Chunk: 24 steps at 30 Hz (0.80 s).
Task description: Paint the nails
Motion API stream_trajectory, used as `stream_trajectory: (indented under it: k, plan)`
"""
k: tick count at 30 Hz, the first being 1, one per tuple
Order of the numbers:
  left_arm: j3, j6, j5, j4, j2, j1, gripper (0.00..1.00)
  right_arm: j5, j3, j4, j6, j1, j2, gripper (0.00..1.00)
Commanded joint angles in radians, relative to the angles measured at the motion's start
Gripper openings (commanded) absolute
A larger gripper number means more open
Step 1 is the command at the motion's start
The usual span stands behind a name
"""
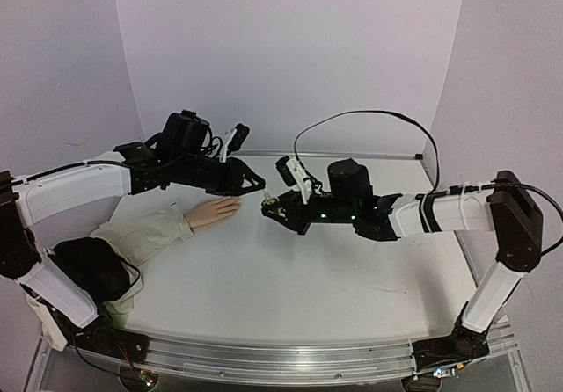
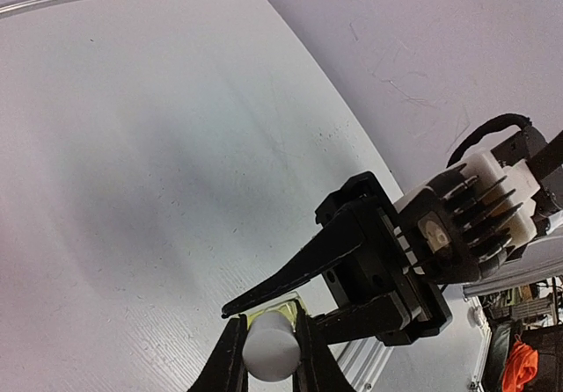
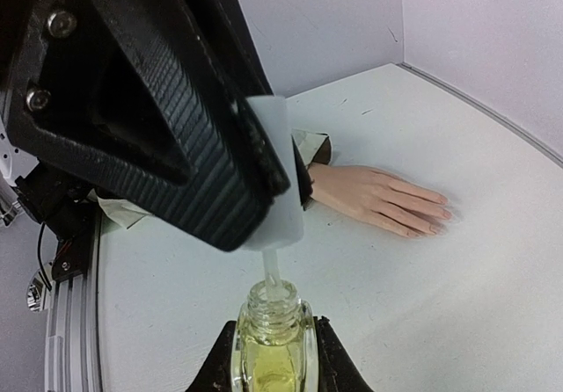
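Observation:
The pale mannequin hand (image 1: 214, 212) lies palm down on the table, its beige sleeve (image 1: 145, 234) running toward the left arm's base. Its nails (image 3: 437, 223) show at the fingertips, bare and small. My right gripper (image 3: 273, 339) is shut on a small glass bottle (image 3: 273, 361) of yellowish-green polish, held upright to the right of the hand. My left gripper (image 2: 268, 330) is shut on the white cap (image 2: 271, 346) just above the bottle. The cap's brush stem (image 3: 271, 269) reaches down into the open neck; its tip is hidden in there.
Purple-white walls close in behind and on both sides. A metal strip (image 1: 352, 155) runs along the back edge of the table. The right arm's black cable (image 1: 369, 115) loops above the table. A metal rail (image 1: 281, 361) borders the near edge.

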Motion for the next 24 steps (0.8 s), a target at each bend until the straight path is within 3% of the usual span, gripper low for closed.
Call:
stream_trajectory:
  k: [1,24]
  plan:
    - [0.056,0.025,-0.031,-0.001,-0.058,0.008,0.0,-0.014,0.008,0.066,0.005,0.0,-0.011,0.0]
    - [0.069,0.034,-0.03,-0.003,-0.059,0.013,0.0,0.006,-0.019,0.085,0.0,-0.001,-0.033,0.0]
